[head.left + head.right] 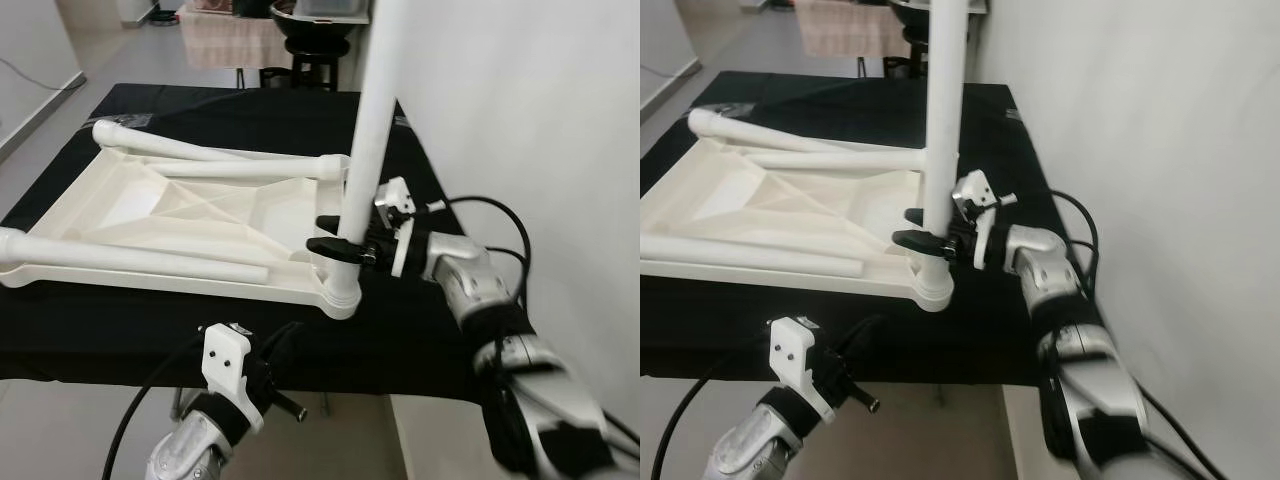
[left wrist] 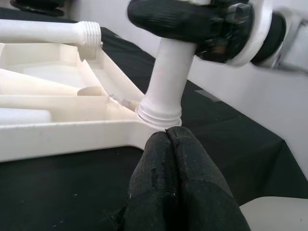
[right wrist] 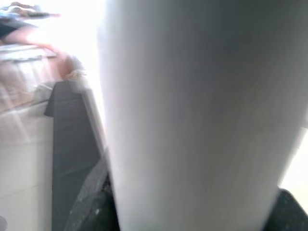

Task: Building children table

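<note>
White plastic tabletop (image 1: 150, 215) lies upside down on a black cloth (image 1: 420, 330) that covers the counter, ribs and recessed underside facing up. No brand, label or writing can be read on any part.

Corner sockets: the one at the near right corner of the tabletop holds an upright leg (image 1: 365, 130), a white tube rising out of the top of the head views. Its threaded base sits in the socket (image 2: 159, 118); ridges show just above the rim in the left wrist view.

Three more legs lie loose inside the tabletop:
- one along the near edge (image 1: 120, 255)
- one slanting from the far left corner toward the right (image 1: 200, 150)
- one thinner-looking, just below that one (image 1: 240, 170)
A threaded end of one lying leg shows in the left wrist view (image 2: 89, 33).

Right gripper (image 1: 340, 237): at the right side of the tabletop, black fingers clamped round the upright leg a little above the socket, one finger on each side. Right wrist view is blurred, with the leg very close (image 3: 202, 115).

Left gripper (image 2: 168, 144): low at the near edge of the counter, just in front of the near right corner, fingers pressed together, holding nothing, tips pointing at the socket and near it. I cannot tell whether they touch it.

Beyond the far edge of the counter: a dark stool (image 1: 315, 55) and a pale cloth (image 1: 230, 40).
</note>
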{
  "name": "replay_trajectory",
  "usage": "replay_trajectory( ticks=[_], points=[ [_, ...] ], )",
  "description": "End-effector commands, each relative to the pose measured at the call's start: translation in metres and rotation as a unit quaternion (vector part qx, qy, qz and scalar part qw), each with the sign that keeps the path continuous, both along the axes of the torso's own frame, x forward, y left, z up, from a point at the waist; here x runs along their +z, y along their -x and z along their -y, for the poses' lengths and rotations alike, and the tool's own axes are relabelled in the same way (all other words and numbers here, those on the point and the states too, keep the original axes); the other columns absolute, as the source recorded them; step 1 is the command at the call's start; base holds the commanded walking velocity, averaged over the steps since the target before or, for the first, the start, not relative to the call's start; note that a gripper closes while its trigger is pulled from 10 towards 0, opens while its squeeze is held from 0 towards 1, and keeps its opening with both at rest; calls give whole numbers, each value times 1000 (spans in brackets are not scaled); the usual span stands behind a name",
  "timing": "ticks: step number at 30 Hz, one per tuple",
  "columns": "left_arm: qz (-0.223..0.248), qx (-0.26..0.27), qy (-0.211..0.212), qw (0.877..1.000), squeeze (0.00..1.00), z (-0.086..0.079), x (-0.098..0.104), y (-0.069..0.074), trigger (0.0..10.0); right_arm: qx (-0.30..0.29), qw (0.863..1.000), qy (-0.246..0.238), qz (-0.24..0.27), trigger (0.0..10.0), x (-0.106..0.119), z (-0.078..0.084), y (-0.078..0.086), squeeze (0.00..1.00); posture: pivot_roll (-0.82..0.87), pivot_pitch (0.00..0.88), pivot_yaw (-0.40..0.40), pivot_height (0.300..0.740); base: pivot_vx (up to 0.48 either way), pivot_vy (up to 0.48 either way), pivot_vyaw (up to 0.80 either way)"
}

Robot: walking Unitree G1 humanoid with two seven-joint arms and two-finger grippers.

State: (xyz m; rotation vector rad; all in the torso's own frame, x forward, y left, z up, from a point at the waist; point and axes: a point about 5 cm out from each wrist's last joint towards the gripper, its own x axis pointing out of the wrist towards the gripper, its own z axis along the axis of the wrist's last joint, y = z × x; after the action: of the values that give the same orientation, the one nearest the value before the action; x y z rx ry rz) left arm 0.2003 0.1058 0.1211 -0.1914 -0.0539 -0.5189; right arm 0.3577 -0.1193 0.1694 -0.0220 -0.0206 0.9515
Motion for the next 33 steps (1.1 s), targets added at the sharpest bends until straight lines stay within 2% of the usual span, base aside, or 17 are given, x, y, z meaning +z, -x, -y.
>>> replay_trajectory(
  ticks=[1,3,4,8,13,14,15,16,17,19,21,24,25,26,27,30,33],
  points=[
    [-3,-4,0,1000,0,1,-1,2,10000,-182,981,41,-52,0,-31,7,2,0,86,46,-92,740,0,0,0],
    [-4,-5,-1,1000,0,-1,-1,2,10000,-285,954,40,-83,0,-50,-7,29,0,89,55,-81,740,0,0,0],
    [-5,-5,-2,1000,0,-2,-2,2,10000,-270,959,57,-58,0,-47,-12,32,0,74,40,-70,740,0,0,0],
    [-6,-7,-4,1000,0,-2,-2,1,10000,-261,961,64,-58,0,-48,-11,20,0,100,41,-86,740,0,0,0],
    [-3,-2,-4,1000,0,-2,-2,0,10000,-243,966,73,-52,0,-48,-18,22,0,95,42,-84,740,0,0,0],
    [-3,-1,-4,1000,0,-2,-2,0,10000,-241,967,69,-51,8941,-46,-19,22,0,89,38,-79,740,0,0,0],
    [-3,-1,-4,1000,0,-2,-2,0,10000,-241,967,69,-51,8941,-46,-19,22,0,89,38,-79,740,0,0,0],
    [-3,-2,-3,1000,0,-2,-1,0,10000,-224,971,56,-56,10000,-43,-22,23,1000,85,39,-76,740,0,0,0],
    [-3,-3,-3,1000,0,-1,-1,-1,10000,-166,984,34,-56,10000,-35,-31,25,1000,83,40,-76,740,0,0,0],
    [-3,-3,-3,1000,0,-1,-1,-1,10000,-166,984,34,-56,10000,-35,-31,25,1000,83,40,-76,740,0,0,0],
    [-2,-4,-2,1000,0,0,-1,-2,10000,-97,994,22,-44,10000,-27,-39,27,1000,81,36,-79,740,0,0,0],
    [-2,-4,-2,1000,0,1,-1,-2,10000,-50,998,24,-30,10000,-22,-41,26,1000,94,37,-84,740,0,0,0],
    [-1,-5,-1,1000,0,2,0,-3,10000,-24,999,27,-22,10000,-20,-42,25,545,94,37,-84,740,0,0,0],
    [-1,-4,-1,1000,0,3,0,-3,10000,18,999,32,-17,10000,-17,-42,22,0,100,36,-90,740,0,0,0],
    [-1,-4,-1,1000,0,3,0,-3,10000,18,999,32,-17,10000,-17,-42,22,0,100,36,-90,740,0,0,0],
    [0,-3,0,1000,0,3,0,-3,10000,128,990,64,-6,10000,-4,-33,9,0,104,39,-94,740,0,0,0],
    [0,-3,0,1000,0,3,0,-3,10000,135,989,56,-24,10000,8,-24,-4,0,104,39,-94,740,0,0,0]
  ],
)
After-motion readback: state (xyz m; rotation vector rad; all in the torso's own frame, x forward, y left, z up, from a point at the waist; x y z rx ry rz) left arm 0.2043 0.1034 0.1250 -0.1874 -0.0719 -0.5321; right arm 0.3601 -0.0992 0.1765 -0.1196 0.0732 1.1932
